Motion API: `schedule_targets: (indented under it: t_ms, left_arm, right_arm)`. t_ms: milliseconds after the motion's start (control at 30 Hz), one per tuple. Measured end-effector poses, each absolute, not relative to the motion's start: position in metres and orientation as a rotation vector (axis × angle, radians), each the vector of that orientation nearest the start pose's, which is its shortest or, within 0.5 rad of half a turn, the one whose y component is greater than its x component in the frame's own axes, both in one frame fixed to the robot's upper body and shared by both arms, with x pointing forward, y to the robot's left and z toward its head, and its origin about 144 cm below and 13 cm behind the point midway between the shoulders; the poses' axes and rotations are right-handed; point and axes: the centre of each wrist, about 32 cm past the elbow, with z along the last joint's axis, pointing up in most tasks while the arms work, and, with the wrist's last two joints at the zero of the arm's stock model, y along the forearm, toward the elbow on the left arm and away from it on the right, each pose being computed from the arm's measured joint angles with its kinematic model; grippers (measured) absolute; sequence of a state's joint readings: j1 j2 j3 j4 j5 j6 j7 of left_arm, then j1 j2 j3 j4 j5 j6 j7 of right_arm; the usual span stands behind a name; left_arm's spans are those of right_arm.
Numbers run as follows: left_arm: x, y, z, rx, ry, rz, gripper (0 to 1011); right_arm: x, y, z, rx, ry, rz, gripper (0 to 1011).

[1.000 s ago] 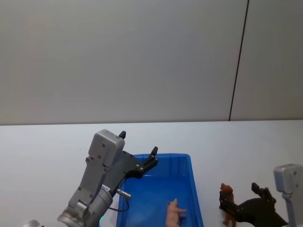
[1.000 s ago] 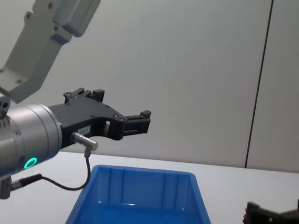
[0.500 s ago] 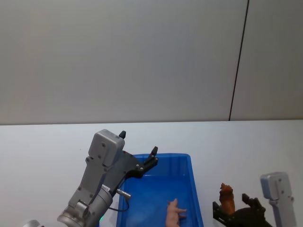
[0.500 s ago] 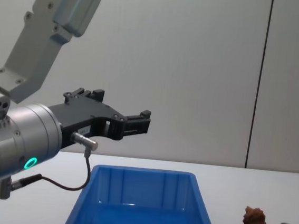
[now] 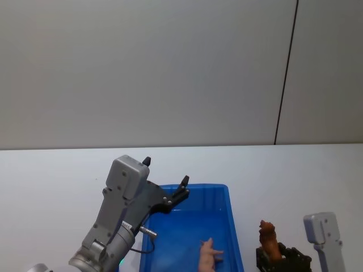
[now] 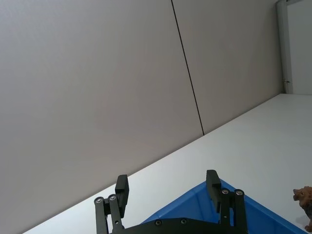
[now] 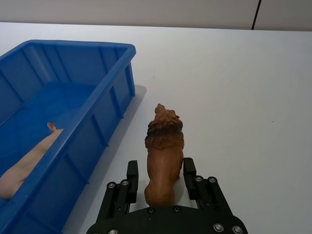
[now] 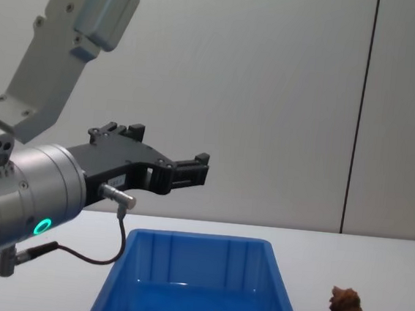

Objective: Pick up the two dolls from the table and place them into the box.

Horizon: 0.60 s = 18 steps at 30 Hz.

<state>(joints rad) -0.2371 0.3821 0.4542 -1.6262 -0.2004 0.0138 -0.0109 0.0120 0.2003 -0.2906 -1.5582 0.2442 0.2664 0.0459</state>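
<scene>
Head view: a blue box (image 5: pixel 204 186) is sitting bottom centre on the white table (image 5: pixel 57 170), w/ a grey wall (image 5: pixel 142 68) and its dark vertical seam (image 5: pixel 286 73) filling the upper half. Inside the box, the pink doll (image 5: pixel 209 255) is lying on the floor, low in frame, nearer the right side. L gripper (image 5: pixel 165 171) is hovering over the box's upper left corner, its arm coming up from bottom left. Its fingers are standing wide apart and gripping nothing. At bottom right the brown doll (image 5: pixel 268 238) is standing upright just outside the box's right side, w/ R gripper (image 5: pixel 278 258) sitting low around its rear.

Chest view: L gripper is showing large at mid left, pointing right, above the box rim. The brown doll's head and mane are poking up at bottom right, beside the box. A bit of the pink doll is peeking over the bottom edge, inside the box.

L wrist view: fingers are standing well apart, wall and table showing btwn them, a box corner below. The brown doll is showing small at the lower right edge.

R wrist view: R gripper is closing on the brown doll's hindquarters, one finger each side. The doll is facing away from the camera, toward open table. The box is taking up the left of frame, near the doll but not touching it, w/ the pink doll lying inside at lower left. Can't tell if the brown doll's feet are touching the table.
</scene>
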Motion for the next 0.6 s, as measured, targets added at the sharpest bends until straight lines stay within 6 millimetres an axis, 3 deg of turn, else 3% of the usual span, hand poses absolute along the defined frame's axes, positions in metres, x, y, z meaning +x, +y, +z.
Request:
schedule_targets:
  t_ms: [267,600]
  left_arm:
    - [0.492,0.198,1.204,0.061,-0.268,1.124,1001]
    - [0.492,0.198,1.204,0.061,-0.268,1.124,1002]
  right_arm:
    - [0.447,-0.194,1.127,-0.232,0.256,-1.247,357]
    - [0.444,-0.196,1.136,-0.197,0.176,-1.268,345]
